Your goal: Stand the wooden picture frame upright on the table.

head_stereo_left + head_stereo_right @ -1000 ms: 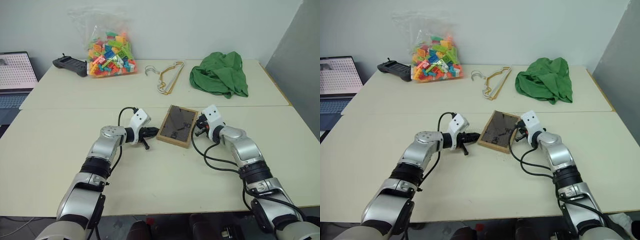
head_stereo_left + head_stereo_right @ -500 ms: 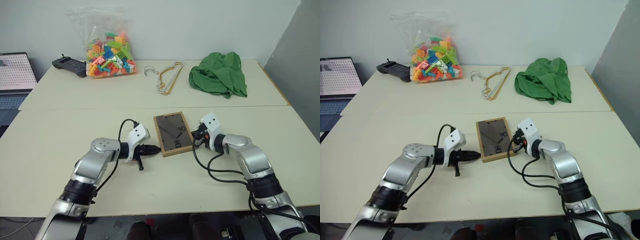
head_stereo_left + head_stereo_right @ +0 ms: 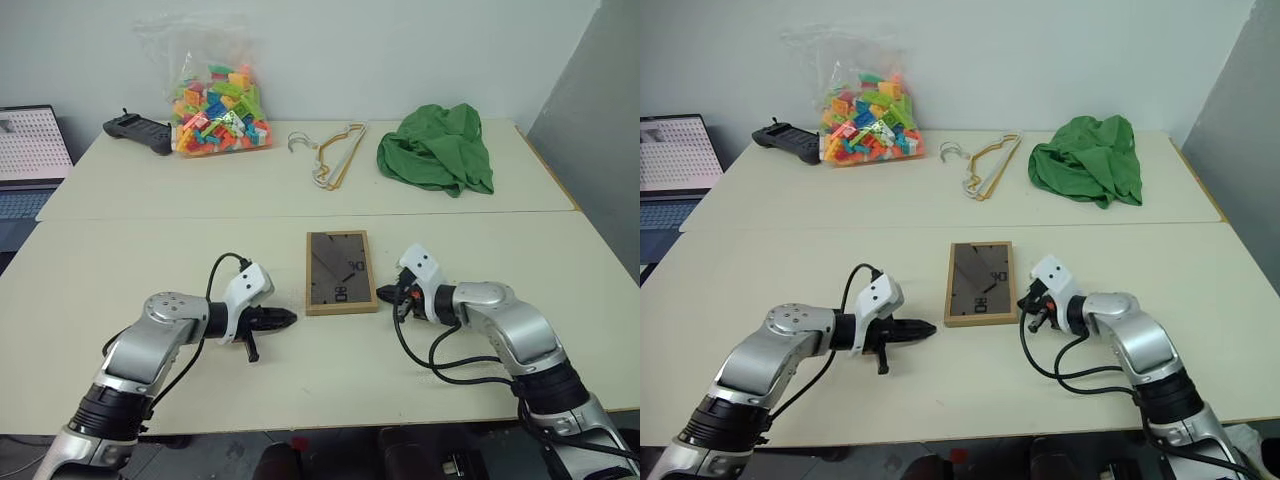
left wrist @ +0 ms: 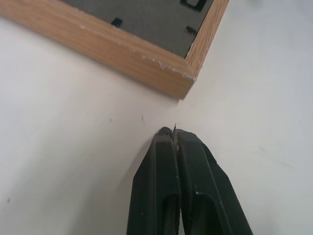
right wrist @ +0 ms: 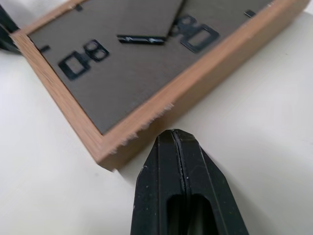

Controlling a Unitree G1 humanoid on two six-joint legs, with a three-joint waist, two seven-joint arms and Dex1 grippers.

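Note:
The wooden picture frame [image 3: 340, 272] lies flat on the table [image 3: 130, 250], its dark grey back with the fold-out stand facing up. My left gripper [image 3: 291, 319] is shut and empty, its tips a short way off the frame's near left corner [image 4: 188, 81]. At the frame's right edge [image 5: 146, 115], my right gripper [image 3: 385, 296] is also shut and empty, close to the wood but apart from it. The left wrist view shows the left fingertips [image 4: 166, 134] pressed together just above the tabletop.
Along the far side of the table are a black controller [image 3: 138, 130], a bag of coloured bricks [image 3: 220, 105], wire hangers [image 3: 335, 155] and a green cloth [image 3: 437, 148]. A laptop [image 3: 30, 150] stands off the left edge. A seam [image 3: 150, 217] crosses the table.
The frame, lying askew between the grippers a second ago, now lies squarer to me. Both arms have drawn back toward me, off the frame.

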